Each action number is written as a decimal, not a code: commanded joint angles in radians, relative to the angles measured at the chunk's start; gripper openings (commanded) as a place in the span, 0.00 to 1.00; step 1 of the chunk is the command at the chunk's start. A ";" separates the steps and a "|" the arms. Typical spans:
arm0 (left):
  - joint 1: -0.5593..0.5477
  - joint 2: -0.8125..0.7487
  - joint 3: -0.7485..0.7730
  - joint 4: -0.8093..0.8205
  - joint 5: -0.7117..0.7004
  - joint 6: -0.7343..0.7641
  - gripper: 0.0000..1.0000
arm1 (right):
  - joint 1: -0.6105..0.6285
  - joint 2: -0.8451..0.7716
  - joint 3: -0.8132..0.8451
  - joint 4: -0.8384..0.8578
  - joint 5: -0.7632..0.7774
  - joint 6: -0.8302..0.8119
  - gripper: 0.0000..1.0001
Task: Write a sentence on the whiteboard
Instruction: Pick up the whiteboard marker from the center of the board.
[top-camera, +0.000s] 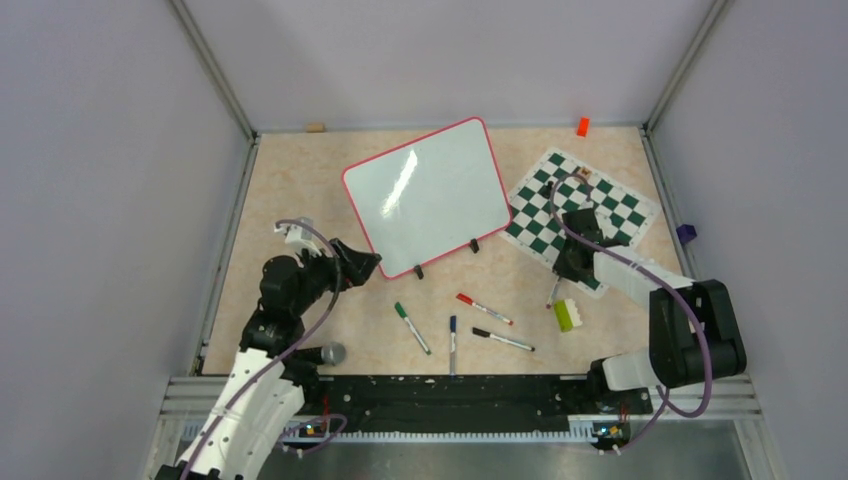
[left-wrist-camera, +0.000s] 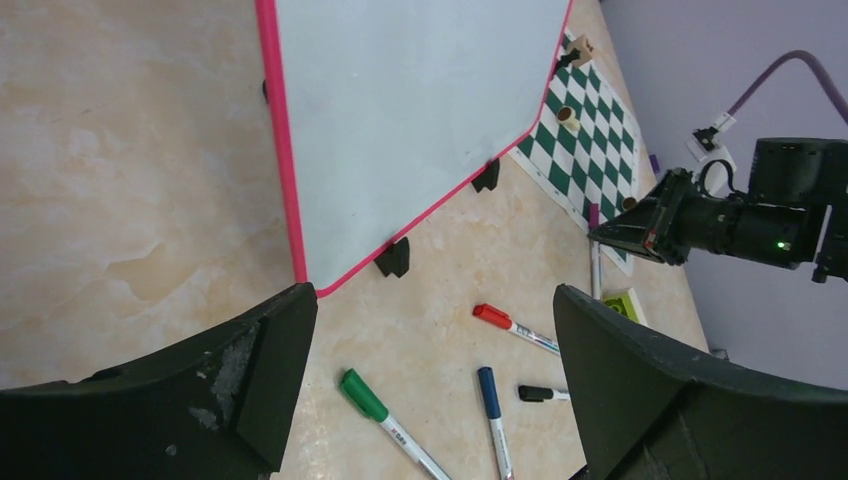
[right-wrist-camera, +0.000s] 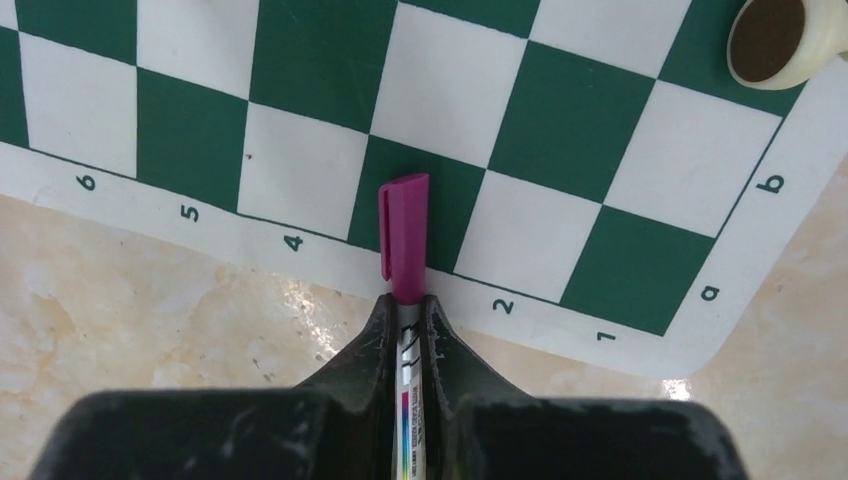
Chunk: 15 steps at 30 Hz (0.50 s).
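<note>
The whiteboard (top-camera: 430, 195) lies tilted at the middle back, glossy white with a pink rim and two black feet. Its face is blank; no sentence shows on it in the top or the left wrist view (left-wrist-camera: 400, 120). My left gripper (top-camera: 365, 265) is open and empty beside the board's near left corner, its jaws wide apart (left-wrist-camera: 430, 295). My right gripper (top-camera: 562, 265) is shut on a purple-capped marker (right-wrist-camera: 403, 230) at the near edge of the chess mat (right-wrist-camera: 560, 150). The cap is on and sticks out past the fingertips.
Green (top-camera: 411, 327), red (top-camera: 484, 309), blue (top-camera: 452, 345) and black (top-camera: 503, 340) markers lie on the table near the front. A lime block (top-camera: 567, 315) sits by the right gripper. The chess mat (top-camera: 585, 205) lies right of the board. A microphone (top-camera: 333, 353) rests front left.
</note>
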 joint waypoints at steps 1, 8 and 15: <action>-0.002 0.026 0.026 0.120 0.118 -0.004 0.92 | 0.009 -0.029 0.047 -0.009 -0.053 -0.031 0.00; -0.103 0.126 0.071 0.207 0.191 -0.103 0.88 | 0.011 -0.202 0.085 -0.030 -0.340 -0.220 0.00; -0.314 0.286 0.158 0.313 0.060 -0.210 0.85 | 0.080 -0.364 0.030 0.151 -0.676 -0.222 0.00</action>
